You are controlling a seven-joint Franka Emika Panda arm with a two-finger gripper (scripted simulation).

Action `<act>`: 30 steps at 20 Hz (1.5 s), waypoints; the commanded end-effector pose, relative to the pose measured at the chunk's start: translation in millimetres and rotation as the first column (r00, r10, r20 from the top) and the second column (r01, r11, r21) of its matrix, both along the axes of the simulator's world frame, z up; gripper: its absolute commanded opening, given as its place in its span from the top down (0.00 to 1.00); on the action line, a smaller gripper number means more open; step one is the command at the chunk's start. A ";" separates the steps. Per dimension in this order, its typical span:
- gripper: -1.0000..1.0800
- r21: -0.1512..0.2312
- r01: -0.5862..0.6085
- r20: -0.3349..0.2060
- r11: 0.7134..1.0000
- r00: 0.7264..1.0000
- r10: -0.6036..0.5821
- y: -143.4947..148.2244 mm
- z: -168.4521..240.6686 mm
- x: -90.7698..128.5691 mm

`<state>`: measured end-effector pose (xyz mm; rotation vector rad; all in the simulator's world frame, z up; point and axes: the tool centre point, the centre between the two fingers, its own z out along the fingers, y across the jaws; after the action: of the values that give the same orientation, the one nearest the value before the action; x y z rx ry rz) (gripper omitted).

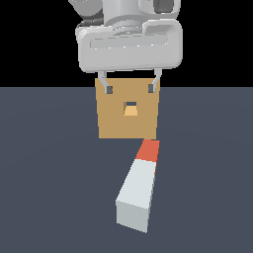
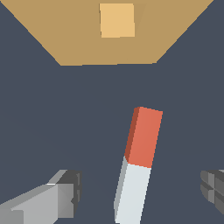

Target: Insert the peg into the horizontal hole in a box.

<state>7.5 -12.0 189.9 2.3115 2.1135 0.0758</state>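
The peg (image 1: pixel 140 188) is lying nearest the exterior camera, flat on the dark slate counter (image 1: pixel 49 188), a long square-sectioned bar with a pale grey-white body and a red-orange end section. Its blunt white end is facing that camera while the red-orange tip is pointing toward the box (image 1: pixel 128 108), slanting slightly toward the exterior view's right; the tip is sitting near the box's lower edge, apart from it. The box is standing behind the peg as a plain tan-brown block, and the hole (image 1: pixel 130 109), a small square opening, lighter tan inside, is showing in the middle of the face turned toward the peg. The pincer (image 1: pixel 130 89) is hanging above the scene, its two dark-tipped fingers (image 1: pixel 108 89) spread wide and holding nothing, overlapping the box's upper corners in the exterior view. In the wrist view the peg (image 2: pixel 136 164) is lying between the parted fingers (image 2: pixel 70 192), touching neither, with the box (image 2: pixel 78 43) and hole (image 2: pixel 117 20) beyond it.
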 end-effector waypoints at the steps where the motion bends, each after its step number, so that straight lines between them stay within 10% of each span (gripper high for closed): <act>1: 0.04 0.000 0.000 0.000 1.000 1.000 0.000 0.0 0.0 0.0; 30: 0.04 -0.027 0.218 -0.041 0.976 0.975 -0.219 -101.5 -117.2 17.4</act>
<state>24.2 -112.2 74.2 2.5341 1.8567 -0.0011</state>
